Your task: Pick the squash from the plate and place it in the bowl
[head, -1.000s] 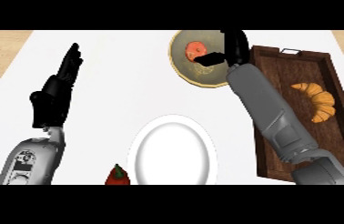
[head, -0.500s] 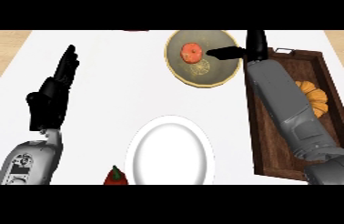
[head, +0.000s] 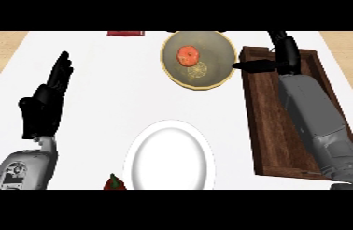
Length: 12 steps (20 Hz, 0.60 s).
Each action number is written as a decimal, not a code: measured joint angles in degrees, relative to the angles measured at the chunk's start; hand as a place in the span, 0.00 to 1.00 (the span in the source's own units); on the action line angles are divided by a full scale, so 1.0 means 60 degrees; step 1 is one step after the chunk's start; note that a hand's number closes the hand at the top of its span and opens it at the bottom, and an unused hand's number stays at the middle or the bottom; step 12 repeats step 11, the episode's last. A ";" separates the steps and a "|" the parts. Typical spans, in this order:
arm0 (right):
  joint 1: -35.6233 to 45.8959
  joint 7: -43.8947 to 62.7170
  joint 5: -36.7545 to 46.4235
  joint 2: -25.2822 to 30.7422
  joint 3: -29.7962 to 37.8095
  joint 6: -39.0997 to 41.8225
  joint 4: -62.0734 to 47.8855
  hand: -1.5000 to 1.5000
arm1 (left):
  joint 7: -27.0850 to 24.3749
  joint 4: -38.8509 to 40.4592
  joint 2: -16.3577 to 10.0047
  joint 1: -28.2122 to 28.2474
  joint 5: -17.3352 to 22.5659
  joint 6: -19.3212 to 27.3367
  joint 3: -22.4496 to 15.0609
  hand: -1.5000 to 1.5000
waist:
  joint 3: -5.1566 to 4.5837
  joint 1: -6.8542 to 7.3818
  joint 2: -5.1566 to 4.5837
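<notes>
The squash lies inside the bowl, toward its left side, with nothing touching it. Just right of the bowl, over the wooden tray, the right hand is spread and holds nothing, its thumb pointing at the bowl's rim. The white plate sits below the bowl. Far left of the bowl, the left hand rests open, fingers up

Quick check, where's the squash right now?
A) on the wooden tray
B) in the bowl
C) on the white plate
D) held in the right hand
B: the squash lies inside the bowl, and the right hand is open and apart from it, over the wooden tray.
</notes>
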State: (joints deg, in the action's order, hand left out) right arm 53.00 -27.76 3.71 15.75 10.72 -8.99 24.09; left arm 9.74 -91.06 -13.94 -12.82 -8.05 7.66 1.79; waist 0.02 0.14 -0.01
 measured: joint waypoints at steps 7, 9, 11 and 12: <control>-0.1688 -0.0213 -0.0208 0.0089 -0.0292 0.1128 0.1725 0.00 | -0.0058 -0.0046 0.0187 0.0122 -0.0195 0.0061 0.0041 0.50 | -0.0004 -0.0058 0.0024; -0.2167 -0.0116 -0.0260 0.0172 -0.0361 0.1361 0.2340 0.00 | -0.0148 0.0092 0.0168 0.0061 -0.0190 -0.0014 0.0145 0.50 | -0.0003 -0.0066 0.0022; -0.2670 0.0004 -0.0320 0.0145 -0.0437 0.1481 0.2998 0.00 | -0.0091 -0.0013 0.0128 0.0075 -0.0208 -0.0076 0.0225 0.50 | -0.0004 -0.0065 0.0023; -0.2670 0.0004 -0.0320 0.0145 -0.0437 0.1481 0.2998 0.00 | -0.0091 -0.0013 0.0128 0.0075 -0.0208 -0.0076 0.0225 0.50 | -0.0004 -0.0065 0.0023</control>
